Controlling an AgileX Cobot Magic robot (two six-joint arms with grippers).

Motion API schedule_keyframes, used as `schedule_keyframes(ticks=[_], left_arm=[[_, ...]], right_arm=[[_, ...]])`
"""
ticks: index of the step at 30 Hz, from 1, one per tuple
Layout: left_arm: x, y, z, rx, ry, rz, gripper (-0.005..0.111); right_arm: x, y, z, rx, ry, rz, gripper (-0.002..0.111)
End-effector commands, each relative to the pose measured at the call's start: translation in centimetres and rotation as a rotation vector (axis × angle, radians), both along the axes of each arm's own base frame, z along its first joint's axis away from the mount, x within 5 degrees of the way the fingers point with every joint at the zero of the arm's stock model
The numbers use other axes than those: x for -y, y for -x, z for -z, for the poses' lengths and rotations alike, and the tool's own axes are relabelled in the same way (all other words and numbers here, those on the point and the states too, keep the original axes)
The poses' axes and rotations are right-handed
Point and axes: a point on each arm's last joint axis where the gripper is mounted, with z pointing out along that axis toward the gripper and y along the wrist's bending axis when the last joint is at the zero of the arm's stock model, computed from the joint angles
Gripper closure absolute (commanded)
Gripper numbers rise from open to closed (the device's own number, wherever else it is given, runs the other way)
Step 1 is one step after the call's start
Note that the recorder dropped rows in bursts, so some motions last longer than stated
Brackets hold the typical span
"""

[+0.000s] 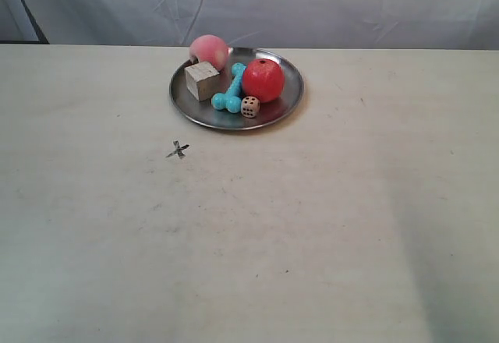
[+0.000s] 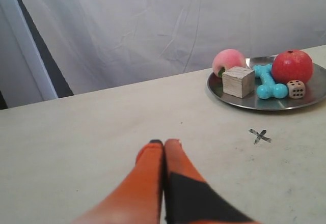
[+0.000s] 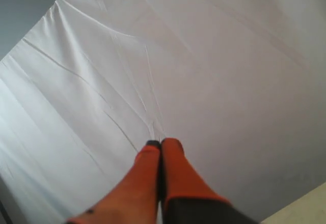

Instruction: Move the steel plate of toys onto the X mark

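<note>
Toys (image 1: 263,79) on steel plate (image 1: 274,111) on bench (image 1: 312,242) in exterior view, X mark (image 1: 178,150) near but clear of rim. Left wrist view: left end effector (image 2: 164,143) closed, empty, plate beyond X mark. Right wrist view: right end effector (image 3: 160,143) closed, empty, facing white cloth (image 3: 204,56).

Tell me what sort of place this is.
Probably a lab test bench: a plain pale table, a white cloth backdrop, and a hand-drawn X mark near a steel plate.

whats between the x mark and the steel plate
Nothing: only bare tabletop separates the X mark from the steel plate, as the exterior and left wrist views both show.
</note>
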Motion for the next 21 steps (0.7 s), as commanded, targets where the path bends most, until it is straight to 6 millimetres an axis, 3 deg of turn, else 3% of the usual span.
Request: schedule_keyframes(ticks=[1,5,8,10,14,21], left_arm=[[-0.2,0.0,-0.4,0.079,-0.093,-0.007,0.106],[0.1,0.1,-2.5,0.336,-0.254,0.007,0.106],[1.4,1.6,-5.7,0.733,-0.401,0.085,0.106],[2.2,3.7,-8.2,1.051,-0.348,0.153,0.106],[2.3,8.3,-10.6,1.544,-0.125,0.287,0.106],[1.6,9.3,-12.4,1.619,-0.115,0.202,0.106]], right_arm=[[-0.2,0.0,0.2,-0.014,0.023,-0.011,0.108],[-0.4,-0.1,0.4,-0.047,0.029,-0.037,0.108],[-0.4,-0.1,0.5,-0.048,0.029,-0.037,0.108],[-0.4,-0.1,0.4,-0.047,0.026,-0.038,0.108],[-0.4,-0.2,0.1,-0.054,0.025,-0.045,0.108],[-1.1,-1.0,0.0,-0.167,0.039,-0.113,0.108]])
